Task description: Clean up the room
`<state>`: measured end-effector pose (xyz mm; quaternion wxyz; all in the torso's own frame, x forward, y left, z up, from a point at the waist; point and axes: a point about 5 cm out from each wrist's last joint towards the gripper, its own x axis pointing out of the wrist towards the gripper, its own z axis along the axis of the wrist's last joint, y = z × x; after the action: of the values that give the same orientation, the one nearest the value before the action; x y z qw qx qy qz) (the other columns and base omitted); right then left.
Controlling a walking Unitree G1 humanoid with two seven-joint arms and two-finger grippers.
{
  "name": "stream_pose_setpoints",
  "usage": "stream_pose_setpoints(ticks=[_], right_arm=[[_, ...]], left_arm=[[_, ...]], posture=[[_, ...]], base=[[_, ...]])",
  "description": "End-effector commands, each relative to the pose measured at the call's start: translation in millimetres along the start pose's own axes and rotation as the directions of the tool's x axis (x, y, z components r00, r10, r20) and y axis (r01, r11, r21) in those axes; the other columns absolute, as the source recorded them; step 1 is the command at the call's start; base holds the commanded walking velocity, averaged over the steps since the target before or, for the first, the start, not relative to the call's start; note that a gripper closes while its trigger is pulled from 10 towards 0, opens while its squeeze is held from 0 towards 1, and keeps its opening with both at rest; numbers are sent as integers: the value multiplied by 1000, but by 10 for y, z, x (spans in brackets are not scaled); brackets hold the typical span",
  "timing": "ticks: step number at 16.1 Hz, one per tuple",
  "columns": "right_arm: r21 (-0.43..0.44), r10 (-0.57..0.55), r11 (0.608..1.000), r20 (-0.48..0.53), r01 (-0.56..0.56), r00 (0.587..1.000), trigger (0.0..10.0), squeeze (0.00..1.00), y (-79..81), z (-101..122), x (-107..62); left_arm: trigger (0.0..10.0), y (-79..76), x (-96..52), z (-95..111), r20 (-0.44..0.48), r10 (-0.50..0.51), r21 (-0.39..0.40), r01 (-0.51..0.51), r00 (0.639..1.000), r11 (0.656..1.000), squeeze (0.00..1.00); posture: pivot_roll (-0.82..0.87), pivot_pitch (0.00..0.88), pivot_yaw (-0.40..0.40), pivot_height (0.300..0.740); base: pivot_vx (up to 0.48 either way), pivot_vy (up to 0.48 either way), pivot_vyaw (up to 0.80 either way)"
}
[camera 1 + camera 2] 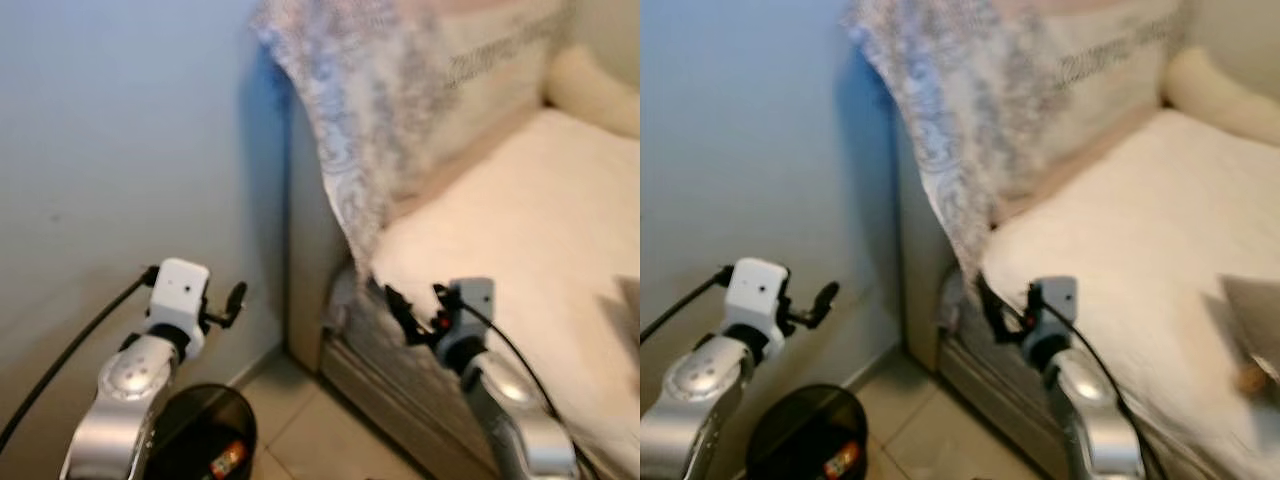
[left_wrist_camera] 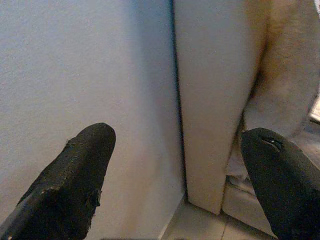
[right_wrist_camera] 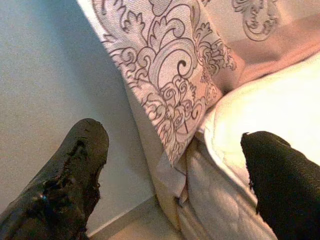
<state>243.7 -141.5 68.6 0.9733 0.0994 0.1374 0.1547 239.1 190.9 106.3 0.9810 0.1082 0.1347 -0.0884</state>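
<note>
I see both grippers raised and empty, jaws wide — left (image 1: 228,305) above the bin (image 1: 203,432), right (image 1: 415,307) by the bed (image 1: 520,220) edge.

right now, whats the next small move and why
Probably turn right toward the bed. Both the left gripper and right gripper are open and empty, a black bin sits below the left arm, and a small item lies on the bed's right.

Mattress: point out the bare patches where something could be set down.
The mattress is bare from the patterned blanket across to the pillow. Floor tile between the black bin and bed frame is free but narrow.
</note>
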Motion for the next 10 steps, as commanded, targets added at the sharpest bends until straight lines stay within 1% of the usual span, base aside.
stream_pose_setpoints(ticks=[1, 4, 6, 7, 8, 9, 10], right_arm=[[0, 17, 1000, -4, -17, 1000, 10000, 0, 11, 19, 8], [14, 0, 1000, 22, 0, 1000, 10000, 0, 0, 31, 5], [52, -16, 999, 30, 14, 999, 10000, 0, -10, 31, 5], [52, -24, 998, 37, 22, 999, 10000, 0, -21, 46, 7], [48, -49, 998, 49, 46, 998, 10000, 0, -42, 64, 11], [61, -110, 992, 56, 106, 992, 10000, 0, -93, 67, 17], [70, -144, 988, 61, 139, 988, 10000, 0, -124, 67, 17]], left_arm=[[10000, 1, 16, 25, 8, -5, 5, 5, 1000, 1000, 0], [10000, -34, 19, 40, 25, -29, -12, 29, 999, 1000, 0], [10000, -58, 10, 58, 43, -39, -18, 40, 998, 999, 0], [10000, -62, 9, 74, 56, -40, -19, 41, 998, 999, 0], [10000, -73, 8, 95, 70, -45, -13, 46, 997, 999, 0], [10000, -76, 9, 105, 77, -41, -7, 41, 996, 999, 0], [10000, -72, 13, 119, 88, -30, 1, 30, 996, 1000, 0]], posture=[[-29, 0, -22, 740], [-27, 0, -27, 740], [-25, 0, -29, 740], [-27, 0, -31, 740], [-25, 0, -34, 740], [-23, 0, -36, 740], [-23, 0, -36, 740]], base=[[0, 0, -800], [0, 0, -800], [0, 0, -800], [0, 0, -800], [0, 0, -800], [0, 0, -800], [0, 0, -800]])
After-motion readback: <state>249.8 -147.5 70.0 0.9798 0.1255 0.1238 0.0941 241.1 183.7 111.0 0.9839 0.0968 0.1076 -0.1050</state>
